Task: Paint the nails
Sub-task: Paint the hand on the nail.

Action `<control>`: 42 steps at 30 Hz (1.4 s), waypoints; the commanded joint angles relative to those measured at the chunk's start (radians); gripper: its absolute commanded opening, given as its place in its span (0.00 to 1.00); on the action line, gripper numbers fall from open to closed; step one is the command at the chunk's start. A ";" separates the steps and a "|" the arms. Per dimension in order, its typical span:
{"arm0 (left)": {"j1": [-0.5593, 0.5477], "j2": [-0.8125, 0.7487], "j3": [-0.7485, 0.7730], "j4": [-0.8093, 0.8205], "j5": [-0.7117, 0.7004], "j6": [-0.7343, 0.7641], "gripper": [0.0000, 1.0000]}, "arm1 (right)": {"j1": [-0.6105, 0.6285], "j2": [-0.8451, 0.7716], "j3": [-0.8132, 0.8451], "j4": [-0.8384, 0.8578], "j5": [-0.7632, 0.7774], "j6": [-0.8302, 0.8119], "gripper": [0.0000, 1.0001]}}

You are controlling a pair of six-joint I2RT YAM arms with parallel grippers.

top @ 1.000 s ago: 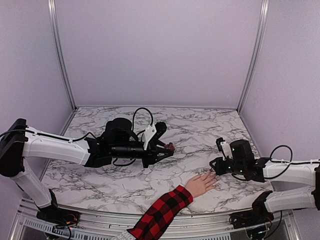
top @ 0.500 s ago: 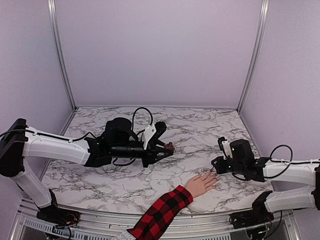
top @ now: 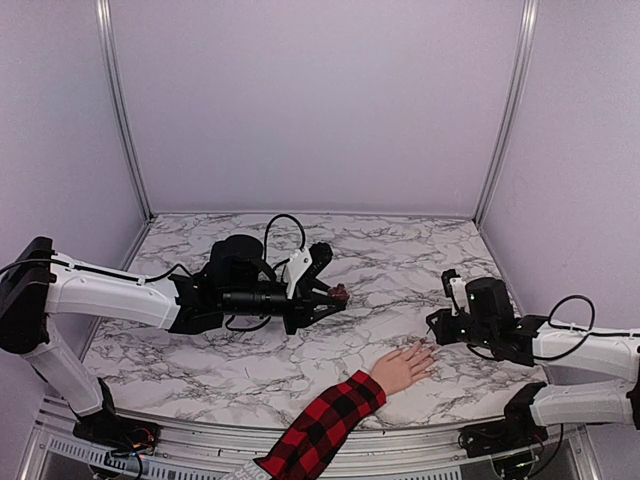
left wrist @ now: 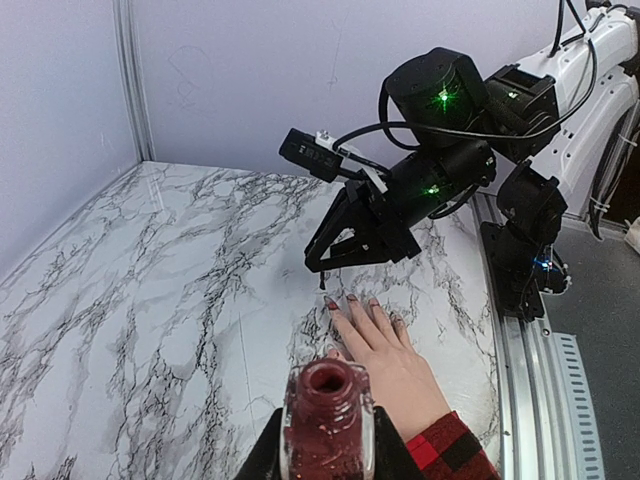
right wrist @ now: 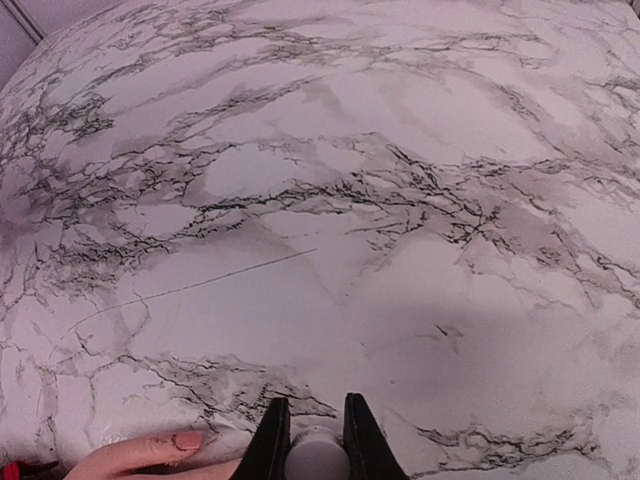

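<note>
A pale hand in a red-and-black plaid sleeve lies flat near the table's front edge, fingers pointing at the right arm. Its nails show dark red on the forefinger. The thumbnail looks bare pink. My left gripper hangs over mid-table, shut on an open dark-red polish bottle. My right gripper is shut on the white cap, and the cap's thin brush hangs just beyond the forefinger's tip, slightly above the marble.
The marble table is boxed in by lilac walls with metal corner posts. A loose black cable loops over the left arm. The metal front rail runs under the plaid sleeve.
My right gripper has drifted slightly to the right, away from the fingertips, still holding the cap. The left arm, the bottle and the hand have stayed where they were.
</note>
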 commanded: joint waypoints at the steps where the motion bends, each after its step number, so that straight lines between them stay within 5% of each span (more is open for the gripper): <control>1: 0.007 0.014 0.023 0.038 0.019 0.004 0.00 | -0.005 -0.062 -0.015 0.023 -0.022 -0.015 0.00; 18: 0.007 0.015 0.022 0.039 0.020 0.001 0.00 | -0.005 -0.049 -0.019 0.066 -0.159 -0.061 0.00; 42: 0.009 0.017 0.022 0.038 0.017 0.000 0.00 | -0.005 -0.032 -0.008 -0.006 -0.081 -0.014 0.00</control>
